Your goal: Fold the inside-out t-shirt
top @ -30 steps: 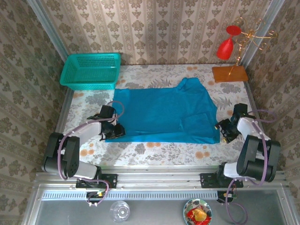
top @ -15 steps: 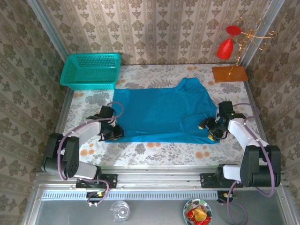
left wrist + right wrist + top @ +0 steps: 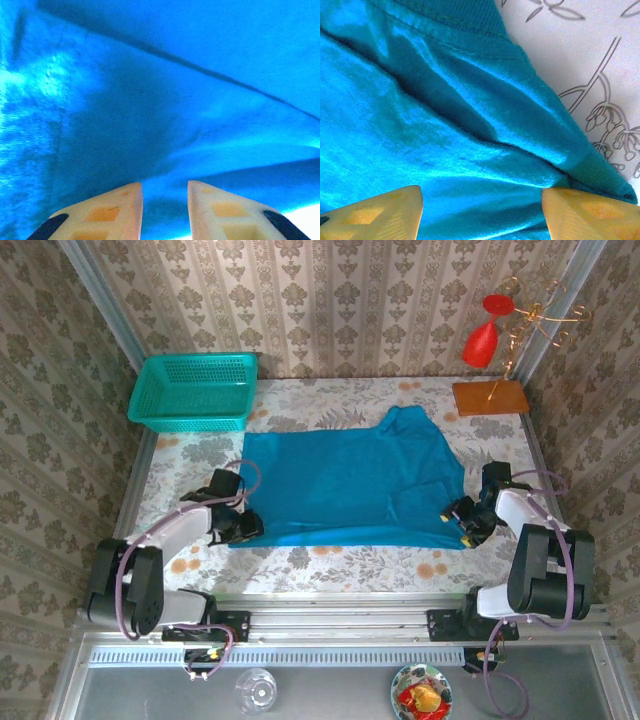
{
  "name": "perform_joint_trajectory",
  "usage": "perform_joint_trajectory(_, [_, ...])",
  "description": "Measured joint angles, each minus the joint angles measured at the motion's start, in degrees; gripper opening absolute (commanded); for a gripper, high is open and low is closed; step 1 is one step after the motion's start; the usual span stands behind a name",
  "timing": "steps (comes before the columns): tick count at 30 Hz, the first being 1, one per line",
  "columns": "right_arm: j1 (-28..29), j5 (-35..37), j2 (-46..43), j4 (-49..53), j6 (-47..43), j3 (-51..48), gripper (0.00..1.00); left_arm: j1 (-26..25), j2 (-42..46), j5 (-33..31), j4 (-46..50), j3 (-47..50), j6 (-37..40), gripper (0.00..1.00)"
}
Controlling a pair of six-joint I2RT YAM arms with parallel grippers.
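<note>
The inside-out t-shirt lies spread flat on the flowered table, teal-blue, with its collar end toward the right. My left gripper rests low on the shirt's near left corner. In the left wrist view its fingers stand a narrow gap apart, with blue cloth in the gap and no visible pinch. My right gripper sits at the near right corner. Its jaws are wide open over rumpled cloth and a hem, holding nothing.
A teal mesh basket stands at the back left. At the back right, an orange base carries a wire stand and a red glass. Bare flowered table lies just right of the shirt. A glass and a bowl sit below the front rail.
The right gripper swung in over the shirt's right side, then drew back and nearer, to its near right corner. The left gripper shifted only slightly toward the near edge.
</note>
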State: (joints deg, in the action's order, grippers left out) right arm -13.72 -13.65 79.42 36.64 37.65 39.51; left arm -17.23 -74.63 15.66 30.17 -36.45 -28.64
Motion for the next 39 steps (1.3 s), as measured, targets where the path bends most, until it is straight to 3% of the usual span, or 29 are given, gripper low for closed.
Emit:
perform_joint_trajectory(7, [-0.2,0.6,-4.4,2.6,-5.0,2.6,0.65,-0.6,0.1,2.8,3.1,-9.1,7.9,0.33])
perform_joint_trajectory(16, [2.8,-3.6,-6.3,4.5,-10.4,7.3,0.64,-13.7,-16.5,3.8,11.2,-29.4,28.7,0.28])
perform_joint_trajectory(22, [3.5,-4.6,-6.3,5.7,-10.9,8.0,0.64,-15.3,-25.9,6.7,16.0,-35.8,44.7,0.27])
perform_joint_trajectory(27, [3.5,-4.7,-7.5,6.2,-11.0,8.2,0.65,-19.7,-35.3,6.5,22.1,-41.2,56.1,0.27])
perform_joint_trajectory(34, [3.5,-4.8,-9.1,7.4,-11.0,8.2,0.65,-20.8,-39.1,6.6,25.1,-42.0,62.2,0.27])
perform_joint_trajectory(39, [3.5,-4.8,-9.7,7.8,-11.0,8.2,0.65,-20.8,-39.1,5.8,25.3,-42.0,63.8,0.11])
